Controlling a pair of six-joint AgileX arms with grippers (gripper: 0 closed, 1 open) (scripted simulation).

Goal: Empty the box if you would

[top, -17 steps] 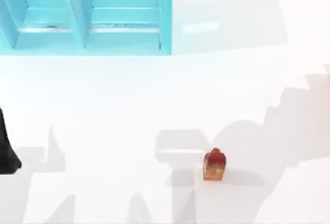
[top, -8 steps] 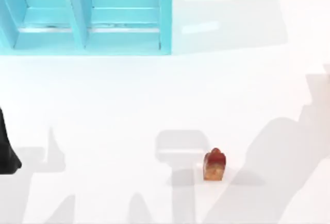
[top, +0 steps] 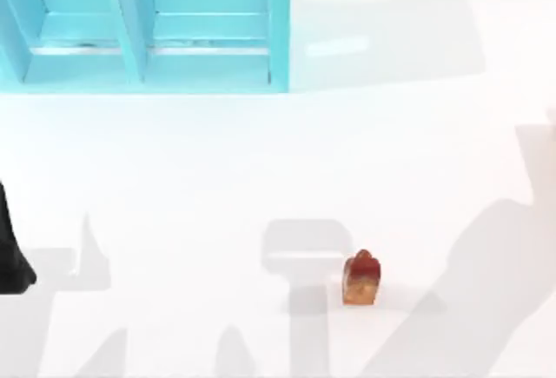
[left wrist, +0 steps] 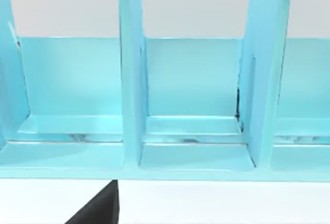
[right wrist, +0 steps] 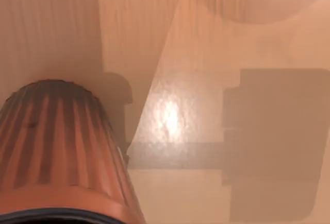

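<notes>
The box [top: 278, 26] is a light-blue case with upright dividers, standing at the table's far left. The left wrist view looks straight into the box [left wrist: 196, 152], where the compartment floors show bare blue. A small red-brown object [top: 360, 278] stands on the white table, right of the middle and near the front edge, with no gripper near it. My left arm [top: 10, 256] is a black shape parked at the left edge. A dark part of the left gripper [left wrist: 98, 211] shows in front of the box.
The right wrist view looks down on a wooden floor [right wrist: 206, 38] with a ribbed orange-brown container [right wrist: 56, 152] close beneath it. Grey arm shadows lie across the front and right of the white table [top: 261, 161].
The large shadow on the right of the table has slid further right and toward the front. The red-brown object, the box and the left arm have not moved.
</notes>
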